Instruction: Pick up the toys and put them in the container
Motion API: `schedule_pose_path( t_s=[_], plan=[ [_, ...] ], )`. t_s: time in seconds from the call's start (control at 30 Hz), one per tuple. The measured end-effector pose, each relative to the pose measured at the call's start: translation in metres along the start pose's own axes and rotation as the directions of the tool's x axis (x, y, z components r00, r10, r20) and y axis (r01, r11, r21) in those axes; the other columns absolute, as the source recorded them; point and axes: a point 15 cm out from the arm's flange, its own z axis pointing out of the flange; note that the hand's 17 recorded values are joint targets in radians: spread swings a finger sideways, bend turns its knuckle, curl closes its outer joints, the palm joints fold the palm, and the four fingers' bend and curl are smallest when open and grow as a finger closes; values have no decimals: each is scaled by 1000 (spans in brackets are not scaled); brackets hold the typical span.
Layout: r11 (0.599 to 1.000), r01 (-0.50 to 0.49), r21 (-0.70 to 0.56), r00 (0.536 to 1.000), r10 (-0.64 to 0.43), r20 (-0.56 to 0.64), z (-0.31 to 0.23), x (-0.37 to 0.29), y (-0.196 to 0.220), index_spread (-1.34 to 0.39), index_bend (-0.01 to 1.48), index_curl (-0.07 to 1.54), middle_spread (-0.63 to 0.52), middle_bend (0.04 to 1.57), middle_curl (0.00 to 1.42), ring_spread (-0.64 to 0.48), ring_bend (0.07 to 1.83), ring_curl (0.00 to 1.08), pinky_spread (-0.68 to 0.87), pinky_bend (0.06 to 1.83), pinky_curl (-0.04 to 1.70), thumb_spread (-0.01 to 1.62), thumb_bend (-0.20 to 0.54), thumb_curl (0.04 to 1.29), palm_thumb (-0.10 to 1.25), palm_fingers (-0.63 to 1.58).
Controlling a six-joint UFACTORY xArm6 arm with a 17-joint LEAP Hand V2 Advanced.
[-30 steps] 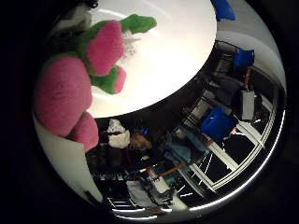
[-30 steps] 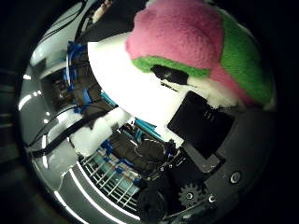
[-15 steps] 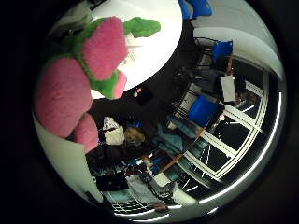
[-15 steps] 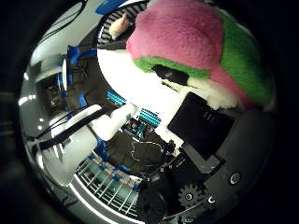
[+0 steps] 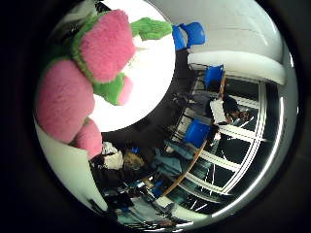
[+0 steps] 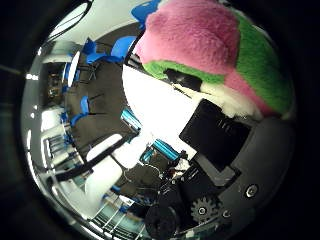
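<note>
A: Toy (image 6: 195, 35), pink and green plush, right up against the palm. Fills much of both palm views.

B: Held, or only lying there?

A: Held, by the look of it. Hangs well clear of the round white bench (image 5: 146, 82), with open room behind. Touches a black pad of the hand (image 6: 225, 165) at its white fluff on the thumb side. Fingers judged curled round the toy, though little of them shows plainly.

B: Which way along the palm?

A: Lengthwise across it. Starts with pink lumps on the little finger side, runs through a pink and green middle, and ends in a green tip pointing out over the bench.

B: And the container?

A: Not to be seen in either view. Only the bench, blue chairs (image 5: 194, 31) and windows beyond.

B: So the next move?

A: Probably a carry. Calls for keeping the clasp firm, finding the container, then bringing the palm above it before letting go. Soft and bulky, so likely to sag or slip out if loosened early.
</note>
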Motion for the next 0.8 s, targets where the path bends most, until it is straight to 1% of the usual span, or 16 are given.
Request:
schedule_pose_path(
  t_s=[0.1,0.17,0.33,0.53,0.63,0.7,0.73,0.77,0.8],
  plan=[
    [999,-6,38,1000,6,-5,2,-13,-36,-218,1063,851,-124,1387,739,-239,1326,806,-220,1159,1088,1041,-16,632,1017,1104],
    [998,0,64,1000,-1,12,8,-25,-65,-218,1062,852,-124,1387,739,-239,1325,808,-222,1157,1091,1039,-15,634,1015,1104],
    [997,20,76,999,-23,36,18,-57,-107,-218,1063,852,-124,1387,739,-243,1317,818,-225,1154,1098,1034,-14,641,1025,1103],
    [998,42,55,998,-45,53,32,-83,-135,-218,1060,853,-122,1389,736,-245,1309,826,-228,1148,1103,1036,-16,643,1014,1106],
    [998,35,51,998,-38,56,37,-86,-142,-218,1054,849,-124,1378,730,-243,1291,818,-236,1137,1089,1062,-26,626,958,1112],
    [999,24,45,998,-27,57,40,-86,-143,-228,981,821,-139,1321,706,-238,1288,779,-268,1094,1024,1075,-31,596,895,1134],
    [999,20,41,998,-22,53,41,-84,-142,-240,897,796,-150,1283,683,-231,1275,743,-307,1055,964,1073,-35,580,860,1134],
    [999,17,34,998,-18,52,43,-82,-142,-262,778,770,-168,1232,658,-234,1266,704,-377,1019,900,1061,-37,566,832,1098],
    [1000,14,27,999,-15,52,44,-81,-140,-284,657,741,-188,1186,638,-246,1246,674,-436,1007,854,1051,-37,554,813,1018]
  ],
)
